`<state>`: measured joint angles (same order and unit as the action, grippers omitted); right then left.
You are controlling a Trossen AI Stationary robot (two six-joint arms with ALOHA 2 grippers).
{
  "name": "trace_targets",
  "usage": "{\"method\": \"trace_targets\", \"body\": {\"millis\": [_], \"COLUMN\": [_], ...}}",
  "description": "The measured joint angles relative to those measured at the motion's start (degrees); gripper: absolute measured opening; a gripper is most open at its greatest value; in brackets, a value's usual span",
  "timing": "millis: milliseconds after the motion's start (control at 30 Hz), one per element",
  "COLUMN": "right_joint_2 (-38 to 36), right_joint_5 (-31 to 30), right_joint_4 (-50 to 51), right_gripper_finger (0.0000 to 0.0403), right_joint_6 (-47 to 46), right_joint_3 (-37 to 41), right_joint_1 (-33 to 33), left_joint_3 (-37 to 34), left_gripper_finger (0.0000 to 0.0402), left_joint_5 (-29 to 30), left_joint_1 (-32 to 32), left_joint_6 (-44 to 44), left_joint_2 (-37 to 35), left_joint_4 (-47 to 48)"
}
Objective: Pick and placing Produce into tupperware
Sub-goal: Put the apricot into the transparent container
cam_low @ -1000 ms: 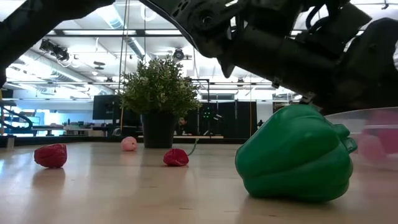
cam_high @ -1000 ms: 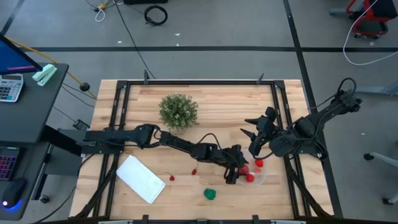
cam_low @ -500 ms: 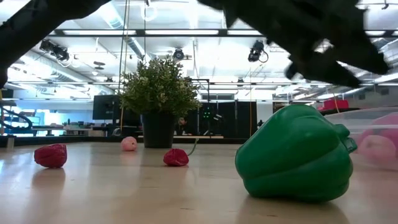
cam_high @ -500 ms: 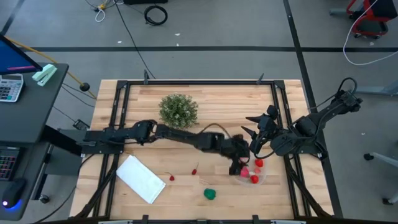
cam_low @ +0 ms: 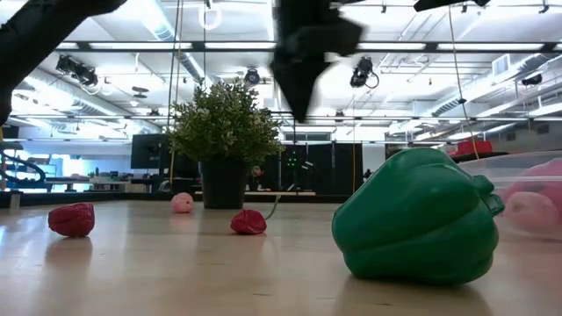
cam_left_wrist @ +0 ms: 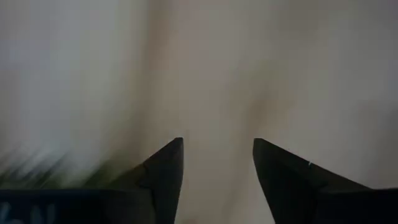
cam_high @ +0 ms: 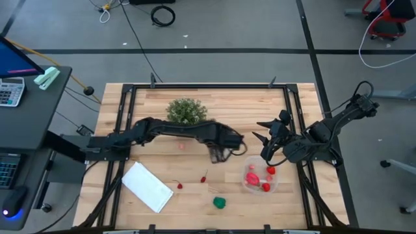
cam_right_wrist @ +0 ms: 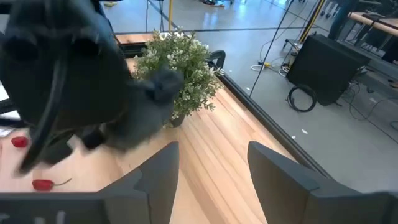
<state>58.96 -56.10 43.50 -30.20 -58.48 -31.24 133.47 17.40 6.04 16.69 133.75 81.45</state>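
Hanging mid-desk, the left claw (cam_high: 219, 156) sits w/ fingers apart and nothing between them; wrist view shows only blurred desk past its fingers (cam_left_wrist: 163, 171). Just far-left of it stands the bushy plant (cam_high: 186, 111), which the left arm crosses. A pink piece (cam_high: 182, 145) lies on the desk left of the claw. Nearer: a red piece w/ stem (cam_high: 203, 177), another red piece (cam_high: 179, 186), and the green pepper (cam_high: 221, 203) toward the near edge. Flat white rectangle (cam_high: 147, 186) lies near-left. To the claw's right, the tupperware (cam_high: 260, 179) holds pink and red pieces. Right claw (cam_high: 268, 141) hovers just far of the tupperware, fingers spread, empty. Low view: pepper bulks in front, partly blocking the tupperware.
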Motion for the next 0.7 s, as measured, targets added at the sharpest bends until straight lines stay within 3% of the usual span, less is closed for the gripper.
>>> {"method": "trace_targets", "body": {"millis": [67, 133, 233, 467, 700], "right_joint_2": [0.0, 0.0, 0.1, 0.4, 0.5], "right_joint_5": [0.0, 0.1, 0.6, 1.4, 2.5], "right_joint_4": [0.0, 0.1, 0.1, 0.5, 0.6], "right_gripper_finger": [0.0199, 0.0199, 0.0199, 0.0199, 0.0199], "right_joint_6": [0.0, -0.2, -0.5, -1.8, -2.8], "right_joint_3": [0.0, 0.0, 0.0, 0.0, 0.0], "right_joint_1": [0.0, 0.0, 0.0, 0.0, 0.0], "left_joint_3": [0.0, -1.5, -5.0, -17.4, -41.4], "left_gripper_finger": [0.0183, 0.0172, 0.0159, 0.0141, 0.0139], "left_joint_5": [7.4, 13.0, 13.7, 14.5, 14.9], "left_joint_1": [0.7, 1.5, 3.1, 6.1, 9.9], "left_joint_6": [5.2, 7.4, 6.3, 16.6, 39.7], "left_joint_2": [-0.9, -2.7, -7.2, -19.7, -37.3], "left_joint_4": [8.4, 8.0, 7.1, 8.5, 8.0]}}
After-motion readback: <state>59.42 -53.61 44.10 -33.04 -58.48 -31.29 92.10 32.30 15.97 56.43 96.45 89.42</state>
